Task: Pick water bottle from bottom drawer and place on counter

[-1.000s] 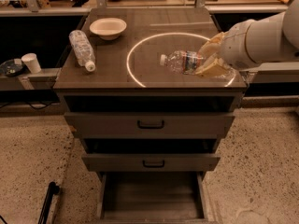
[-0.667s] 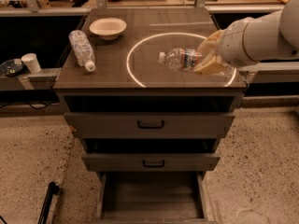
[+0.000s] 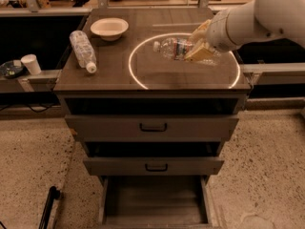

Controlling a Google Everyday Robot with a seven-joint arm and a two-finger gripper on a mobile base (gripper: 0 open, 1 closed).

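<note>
The small clear water bottle (image 3: 173, 47) with a coloured label is held in the air on its side, cap pointing left, above the white circle on the counter (image 3: 119, 73). My gripper (image 3: 198, 46) comes in from the right and is shut on the bottle's right half; the bottle does not touch the counter. The bottom drawer (image 3: 155, 205) is pulled open at the foot of the cabinet and its floor is bare.
A larger clear ribbed bottle (image 3: 82, 50) lies on the counter's left side. A white bowl (image 3: 109, 28) sits at the back left. Two drawer fronts with black handles (image 3: 153, 127) are above the open drawer. A white cup (image 3: 32, 63) stands on a ledge at left.
The gripper with the bottle has shifted slightly to the left and farther back over the counter. Nothing else has moved.
</note>
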